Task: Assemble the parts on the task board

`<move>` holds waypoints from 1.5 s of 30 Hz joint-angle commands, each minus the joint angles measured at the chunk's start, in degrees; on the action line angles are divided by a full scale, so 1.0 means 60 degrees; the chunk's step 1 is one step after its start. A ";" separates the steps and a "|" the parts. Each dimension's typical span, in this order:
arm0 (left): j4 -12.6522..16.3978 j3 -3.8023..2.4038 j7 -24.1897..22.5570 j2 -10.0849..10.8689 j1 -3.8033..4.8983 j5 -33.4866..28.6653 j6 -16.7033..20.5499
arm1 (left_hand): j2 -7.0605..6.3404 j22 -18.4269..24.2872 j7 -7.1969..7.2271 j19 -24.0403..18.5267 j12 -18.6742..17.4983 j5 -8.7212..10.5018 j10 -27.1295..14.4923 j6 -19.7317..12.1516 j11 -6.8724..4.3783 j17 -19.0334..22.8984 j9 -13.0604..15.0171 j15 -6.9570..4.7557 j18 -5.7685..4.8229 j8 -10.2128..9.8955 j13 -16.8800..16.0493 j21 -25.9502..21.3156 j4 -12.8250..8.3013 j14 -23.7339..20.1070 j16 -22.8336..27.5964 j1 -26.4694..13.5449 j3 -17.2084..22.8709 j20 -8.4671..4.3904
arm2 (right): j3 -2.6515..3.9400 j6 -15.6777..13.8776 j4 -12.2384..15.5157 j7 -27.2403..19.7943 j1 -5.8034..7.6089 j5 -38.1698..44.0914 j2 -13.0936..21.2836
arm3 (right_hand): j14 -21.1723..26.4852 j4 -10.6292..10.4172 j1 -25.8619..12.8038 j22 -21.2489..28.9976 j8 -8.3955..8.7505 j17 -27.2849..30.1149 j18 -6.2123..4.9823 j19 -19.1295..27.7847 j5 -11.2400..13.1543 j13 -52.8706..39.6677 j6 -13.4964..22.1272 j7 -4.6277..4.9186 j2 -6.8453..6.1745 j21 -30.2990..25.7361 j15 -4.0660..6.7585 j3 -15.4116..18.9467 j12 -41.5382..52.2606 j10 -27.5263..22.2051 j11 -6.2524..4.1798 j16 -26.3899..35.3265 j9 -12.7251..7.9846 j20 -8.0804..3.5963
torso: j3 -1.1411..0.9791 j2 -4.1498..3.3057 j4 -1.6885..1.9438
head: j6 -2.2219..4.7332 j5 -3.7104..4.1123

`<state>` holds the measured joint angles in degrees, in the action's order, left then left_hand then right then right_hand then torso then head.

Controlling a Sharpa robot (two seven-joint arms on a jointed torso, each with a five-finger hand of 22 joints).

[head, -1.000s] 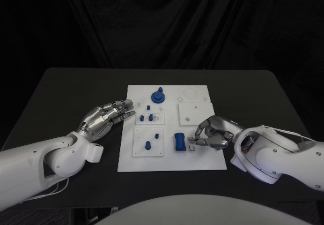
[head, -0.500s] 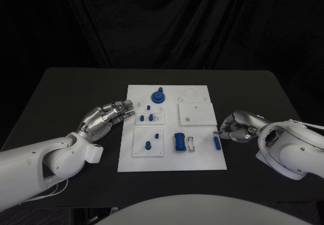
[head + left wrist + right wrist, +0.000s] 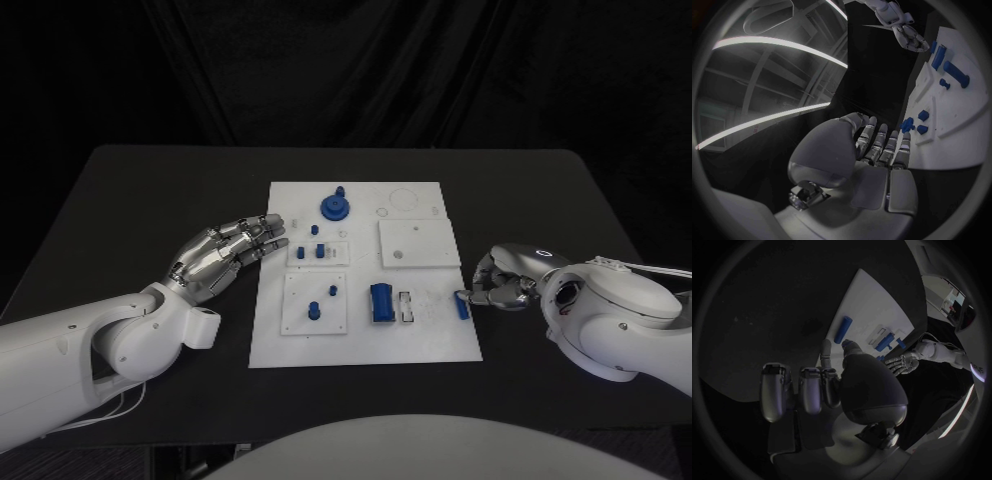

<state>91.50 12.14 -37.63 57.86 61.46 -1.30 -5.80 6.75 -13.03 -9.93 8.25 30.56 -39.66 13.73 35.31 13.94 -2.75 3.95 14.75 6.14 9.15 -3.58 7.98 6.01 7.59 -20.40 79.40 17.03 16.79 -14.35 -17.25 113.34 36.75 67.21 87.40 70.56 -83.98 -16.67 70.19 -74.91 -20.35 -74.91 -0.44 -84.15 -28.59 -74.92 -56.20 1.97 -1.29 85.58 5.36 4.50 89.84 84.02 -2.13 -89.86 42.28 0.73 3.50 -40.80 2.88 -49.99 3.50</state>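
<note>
The white task board (image 3: 418, 338) (image 3: 869, 301) lies mid-table. On it are a blue round part (image 3: 335, 206), small blue pegs (image 3: 312, 252) and a blue block (image 3: 381, 302) beside an empty slot (image 3: 408, 305). A slim blue bar (image 3: 463, 305) (image 3: 843, 330) lies at the board's right edge. My right hand (image 3: 498, 280) (image 3: 826, 385) is curled at the bar's far end, with thumb and a fingertip on either side of it, not pinching it. My left hand (image 3: 231, 250) (image 3: 873, 155) is held open and tilted above the board's left edge, holding nothing.
Black table (image 3: 159, 200) surrounds the board on all sides. A raised white square plate (image 3: 418, 242) sits on the board's right half. My right forearm (image 3: 620, 320) lies over the table to the right of the board.
My right hand has moved from beside the blue block to the blue bar at the board's right edge, uncovering the slot, and now sits there. The left hand has stayed still.
</note>
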 commanded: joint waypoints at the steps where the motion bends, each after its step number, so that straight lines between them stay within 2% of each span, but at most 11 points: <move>1: -0.0002 -0.0007 -0.0016 -0.0026 -0.0007 -0.0003 -0.0034 | -0.0015 0.0015 -0.0505 0.0026 0.0054 0.0025 0.0039 0.0032 0.0043 -0.0010 0.0011 0.0044 -0.0076 0.0049 -0.0011 0.0034 -0.0014 0.0049 -0.0021 0.0060 0.0055 0.0002 | 0.0000 0.0260 -0.0015 0.0355 -0.0044 0.0379 -0.0033 | -0.1003 0.0009 0.0059 -0.2267 0.0043 -0.2515 -0.0113 -0.0675 -0.0027 -0.2513 0.0003 0.0059 -0.0008 0.0056 -0.0046 0.0012 0.0027 0.0996 0.0076 -0.0024 -0.0023 0.0070 | 0.0000 -0.0001 0.0003 | -0.0001 -0.0004; 9: -0.0004 -0.0007 0.0034 -0.0012 -0.0007 -0.0003 -0.0043 | -0.0007 0.0043 -0.0508 0.0009 0.0055 0.0025 0.0040 0.0022 0.0047 -0.0010 0.0010 0.0047 -0.0081 0.0047 -0.0010 0.0017 -0.0005 0.0051 -0.0027 0.0057 0.0064 0.0000 | 0.0000 0.0260 0.0021 0.0355 -0.0079 0.0390 -0.0140 | -0.1003 0.0015 0.0055 -0.2260 0.0092 -0.2515 -0.0119 -0.0666 0.0113 -0.2513 -0.0076 0.0068 -0.0014 0.0037 -0.0066 0.0025 0.0027 0.0996 0.0092 -0.0024 -0.0107 0.0092 | 0.0004 0.0001 0.0003 | -0.0001 0.0032; 15: 0.0017 -0.0006 0.0059 0.0047 -0.0007 -0.0003 -0.0028 | 0.0002 0.0031 -0.0512 0.0016 0.0070 0.0021 0.0048 0.0036 0.0049 -0.0011 0.0011 0.0050 -0.0085 0.0053 -0.0011 0.0024 0.0004 0.0057 -0.0044 0.0055 0.0075 0.0000 | 0.0001 0.0183 0.0008 0.0325 -0.0108 0.0392 -0.0210 | -0.1003 0.0025 0.0075 -0.2243 0.0113 -0.2515 -0.0131 -0.0646 0.0163 -0.2513 -0.0097 0.0067 -0.0019 -0.0008 -0.0071 0.0025 0.0027 0.0996 0.0095 -0.0024 -0.0139 0.0099 | 0.0004 0.0002 0.0004 | -0.0001 -0.0015; 19: 0.0012 -0.0006 0.0095 0.0060 -0.0007 -0.0003 -0.0030 | 0.0002 0.0031 -0.0512 0.0016 0.0070 0.0021 0.0048 0.0036 0.0049 -0.0011 0.0011 0.0050 -0.0085 0.0053 -0.0011 0.0024 0.0004 0.0057 -0.0044 0.0055 0.0075 0.0000 | 0.0001 0.0162 0.0012 0.0290 -0.0126 0.0392 -0.0280 | -0.1003 0.0039 0.0122 -0.2241 0.0124 -0.2515 -0.0133 -0.0643 0.0180 -0.2513 -0.0123 0.0061 -0.0017 -0.0014 -0.0072 0.0011 0.0027 0.0996 0.0093 -0.0024 -0.0162 0.0104 | 0.0003 0.0002 0.0002 | -0.0001 0.0011; 28: 0.0001 -0.0006 0.0144 0.0060 -0.0008 -0.0003 -0.0047 | 0.0003 0.0044 -0.0512 0.0008 0.0068 0.0019 0.0048 0.0033 0.0051 -0.0010 0.0011 0.0051 -0.0087 0.0054 -0.0010 0.0016 0.0007 0.0054 -0.0035 0.0054 0.0078 -0.0001 | 0.0002 0.0180 -0.0182 0.0188 -0.0178 0.0250 -0.0521 | -0.1003 0.0078 0.0333 -0.2234 0.0145 -0.2515 -0.0139 -0.0634 0.0114 -0.2513 -0.0209 0.0037 -0.0006 -0.0032 -0.0061 -0.0055 0.0027 0.0996 0.0075 -0.0024 -0.0227 0.0107 | 0.0001 0.0003 0.0007 | -0.0001 0.0030; 33: -0.0003 -0.0006 0.0181 0.0071 -0.0008 -0.0003 -0.0046 | 0.0006 0.0055 -0.0513 0.0001 0.0072 0.0014 0.0052 0.0030 0.0055 -0.0010 0.0010 0.0054 -0.0092 0.0056 -0.0010 0.0009 0.0013 0.0056 -0.0039 0.0054 0.0088 -0.0002 | 0.0002 0.0166 -0.0249 0.0113 -0.0286 0.0223 -0.0668 | -0.1003 0.0094 0.0547 -0.2213 0.0201 -0.2515 -0.0154 -0.0607 -0.0192 -0.2513 -0.0229 0.0033 -0.0027 -0.0091 -0.0055 -0.0118 0.0027 0.0996 0.0070 -0.0024 -0.0307 0.0102 | 0.0008 0.0009 0.0000 | -0.0001 -0.0021; 38: -0.0011 -0.0006 0.0199 0.0074 -0.0008 -0.0003 -0.0070 | 0.0006 0.0055 -0.0513 0.0001 0.0072 0.0014 0.0052 0.0030 0.0055 -0.0010 0.0010 0.0054 -0.0092 0.0056 -0.0010 0.0009 0.0013 0.0056 -0.0039 0.0054 0.0088 -0.0002 | 0.0003 0.0189 -0.0343 0.0037 -0.0406 0.0212 -0.0891 | -0.1003 0.0143 0.0811 -0.2194 0.0256 -0.2515 -0.0168 -0.0583 -0.0521 -0.2513 -0.0250 0.0029 -0.0082 -0.0143 -0.0049 -0.0192 0.0027 0.0996 0.0066 -0.0024 -0.0392 0.0098 | 0.0002 0.0005 0.0000 | -0.0001 -0.0008; 41: -0.0014 -0.0006 0.0204 0.0066 -0.0008 -0.0003 -0.0084 | 0.0006 0.0055 -0.0513 0.0001 0.0072 0.0014 0.0052 0.0030 0.0055 -0.0010 0.0010 0.0054 -0.0092 0.0056 -0.0010 0.0009 0.0013 0.0056 -0.0039 0.0054 0.0088 -0.0002 | 0.0003 0.0273 -0.0406 0.0023 -0.0449 0.0210 -0.1007 | -0.1003 0.0296 0.1189 -0.2173 0.0325 -0.2515 -0.0184 -0.0555 -0.1164 -0.2513 -0.0237 0.0027 -0.0152 -0.0205 -0.0039 -0.0339 0.0027 0.0996 0.0059 -0.0024 -0.0477 0.0086 | -0.0004 0.0000 0.0013 | -0.0001 0.0021; 45: -0.0022 -0.0006 0.0223 0.0048 -0.0008 -0.0003 -0.0107 | 0.0009 0.0052 -0.0516 0.0001 0.0075 0.0011 0.0055 0.0030 0.0059 -0.0010 0.0010 0.0056 -0.0096 0.0058 -0.0010 0.0011 0.0018 0.0058 -0.0047 0.0053 0.0097 -0.0002 | 0.0004 0.0465 -0.0476 0.0062 -0.0477 0.0209 -0.1138 | -0.1003 0.0476 0.1505 -0.2159 0.0374 -0.2515 -0.0193 -0.0536 -0.1424 -0.2513 -0.0224 0.0034 -0.0226 -0.0246 -0.0040 -0.0466 0.0027 0.0996 0.0063 -0.0024 -0.0543 0.0086 | 0.0002 0.0001 0.0011 | -0.0001 0.0028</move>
<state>91.31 12.15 -36.03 58.26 61.46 -1.30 -5.84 6.75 -12.76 -9.93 8.24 30.78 -39.66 13.88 35.31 14.09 -2.74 3.94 14.95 6.15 9.14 -3.56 7.96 6.17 7.80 -20.40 79.40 17.19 16.79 -13.85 -16.49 111.04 36.71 65.03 88.98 63.92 -83.98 -14.19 78.07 -74.91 -18.31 -74.91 -0.45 -83.95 -36.81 -74.90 -57.79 2.54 -3.06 84.31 5.36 2.01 89.84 83.82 -1.93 -89.86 40.55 0.93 3.52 -40.76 2.91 -49.99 3.64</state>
